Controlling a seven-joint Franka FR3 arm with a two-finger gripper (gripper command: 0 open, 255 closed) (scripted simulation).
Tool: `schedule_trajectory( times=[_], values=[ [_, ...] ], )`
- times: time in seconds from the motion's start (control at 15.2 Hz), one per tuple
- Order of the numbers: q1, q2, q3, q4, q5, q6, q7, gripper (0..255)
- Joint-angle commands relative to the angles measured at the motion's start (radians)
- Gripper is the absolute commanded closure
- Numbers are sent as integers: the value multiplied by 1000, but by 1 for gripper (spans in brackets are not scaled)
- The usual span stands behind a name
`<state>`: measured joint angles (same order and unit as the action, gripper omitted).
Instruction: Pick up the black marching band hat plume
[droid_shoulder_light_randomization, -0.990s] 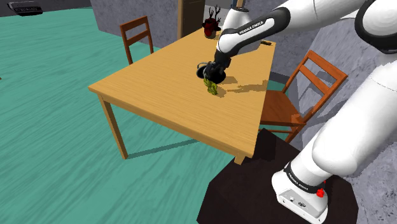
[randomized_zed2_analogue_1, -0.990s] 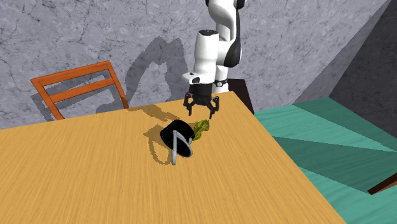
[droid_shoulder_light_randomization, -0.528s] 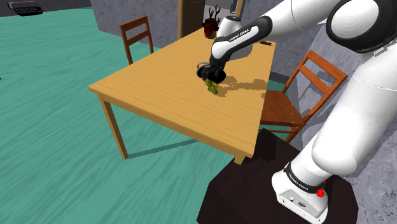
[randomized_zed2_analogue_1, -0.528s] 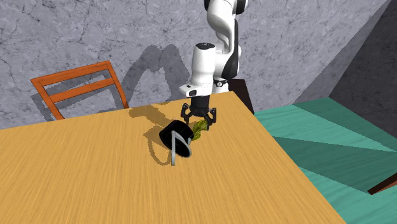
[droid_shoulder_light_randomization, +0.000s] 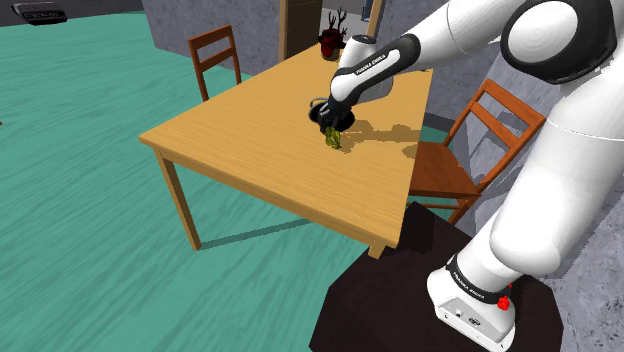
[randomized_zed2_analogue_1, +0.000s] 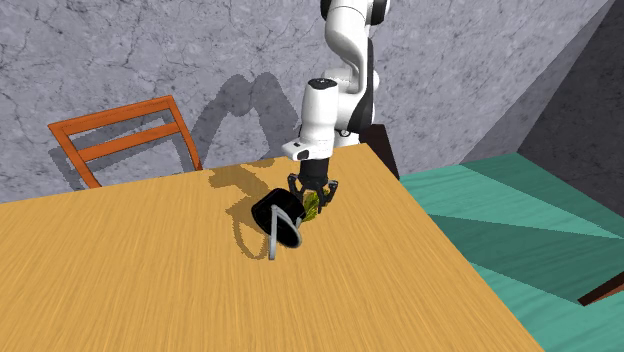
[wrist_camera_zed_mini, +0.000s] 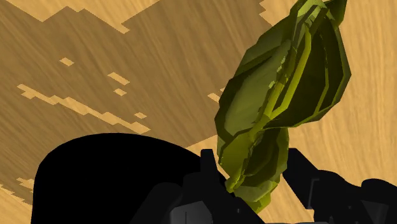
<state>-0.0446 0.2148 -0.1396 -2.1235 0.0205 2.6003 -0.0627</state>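
Note:
A black marching band hat (randomized_zed2_analogue_1: 272, 212) lies on its side on the wooden table (randomized_zed2_analogue_1: 150, 290), with a grey strap looping off its rim. An olive-green leafy plume (randomized_zed2_analogue_1: 312, 204) sticks out of it toward the table's edge nearest the stand. My gripper (randomized_zed2_analogue_1: 314, 198) has come down on the plume, and its black fingers (wrist_camera_zed_mini: 207, 181) clasp the plume's (wrist_camera_zed_mini: 286, 83) narrow base right beside the hat's black body (wrist_camera_zed_mini: 108, 178). From the shoulder, the gripper (droid_shoulder_light_randomization: 331, 127) sits low over the hat (droid_shoulder_light_randomization: 320, 106), with the plume's tip (droid_shoulder_light_randomization: 334, 141) poking out below.
A dark red vase with bare twigs (droid_shoulder_light_randomization: 331, 40) stands at the table's far end. Wooden chairs stand at the far side (droid_shoulder_light_randomization: 213, 55) and at the shoulder view's right (droid_shoulder_light_randomization: 470, 150); the latter backs onto the grey wall. The dark stand (droid_shoulder_light_randomization: 400, 290) lies by the table's near corner.
The gripper came down from above the hat onto the plume, and its fingers went from spread wide to shut on it. The hat has stayed where it lay.

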Motion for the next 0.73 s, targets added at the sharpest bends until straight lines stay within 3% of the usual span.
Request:
schedule_trajectory(
  times=[0.0, 0.4, 0.66],
  values=[
    [0, 1, 0, -1, 0, 0, 0, 255],
    [0, 2, 0, -2, 1, 2, -1, 255],
    [2, -31, -3, 13, -7, -46, 4, 255]
  ],
)
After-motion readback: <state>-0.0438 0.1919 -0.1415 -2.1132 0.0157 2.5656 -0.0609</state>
